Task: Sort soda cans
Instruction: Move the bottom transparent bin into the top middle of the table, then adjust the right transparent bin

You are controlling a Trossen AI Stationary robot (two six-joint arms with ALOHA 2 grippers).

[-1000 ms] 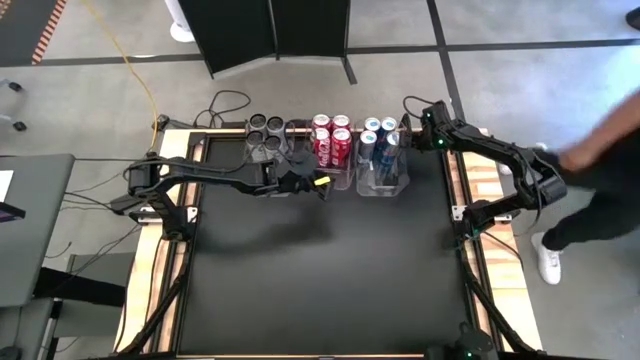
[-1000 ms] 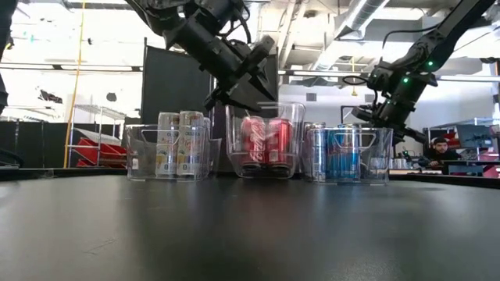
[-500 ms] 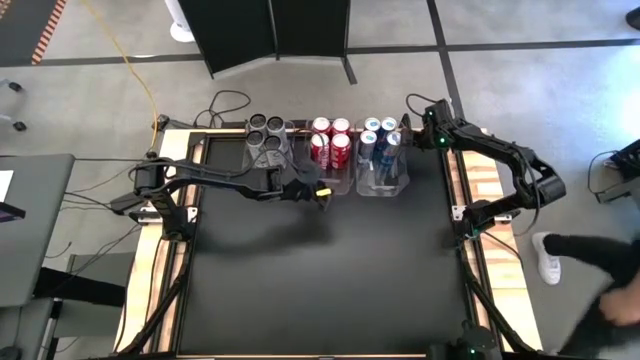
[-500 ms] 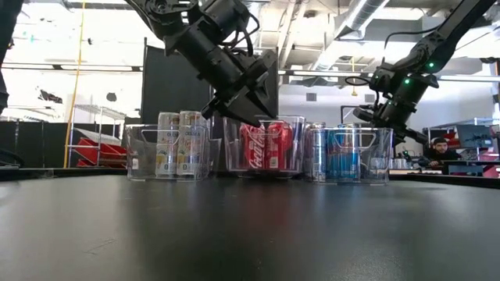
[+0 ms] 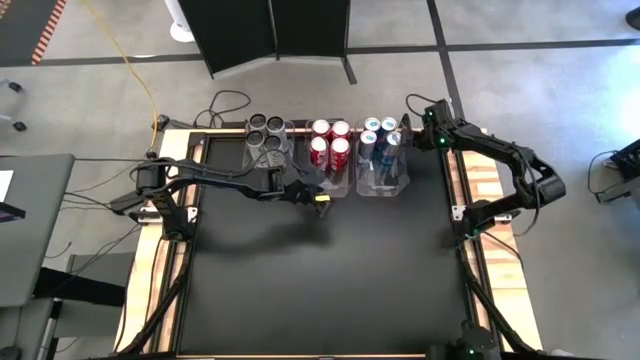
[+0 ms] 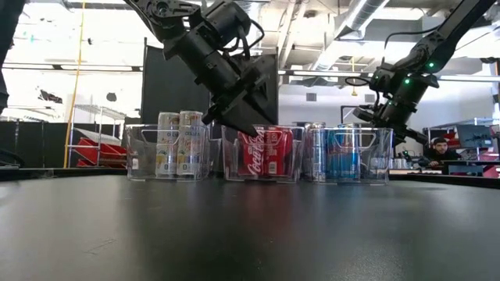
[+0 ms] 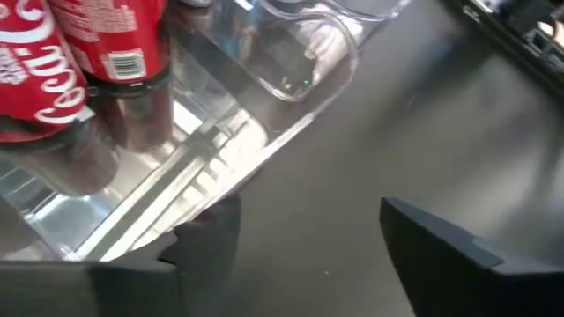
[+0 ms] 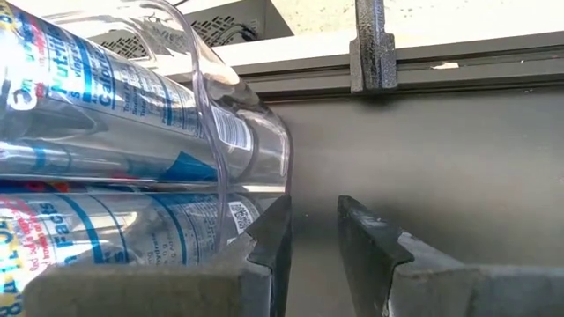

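With the soda cans [image 5: 329, 141] sitting sorted in three clear bins [image 6: 262, 153], the left gripper [image 7: 300, 233] is hovering open and empty beside the middle bin's near wall, risking a nudge, while the right gripper [image 8: 308, 231] is waiting narrowly parted, holding nothing.

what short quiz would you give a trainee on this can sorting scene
1. True or false: the left gripper is shut on a red can.
2. Which bin holds the red cans? A) left B) middle C) right
3. Fill in: in the high view, the right gripper is beside the bin of ____ cans.

Key
1. False. Its fingers are open with nothing between them, just in front of the middle bin.
2. B. The silver cans sit in the left bin and the blue cans in the right bin.
3. Blue.
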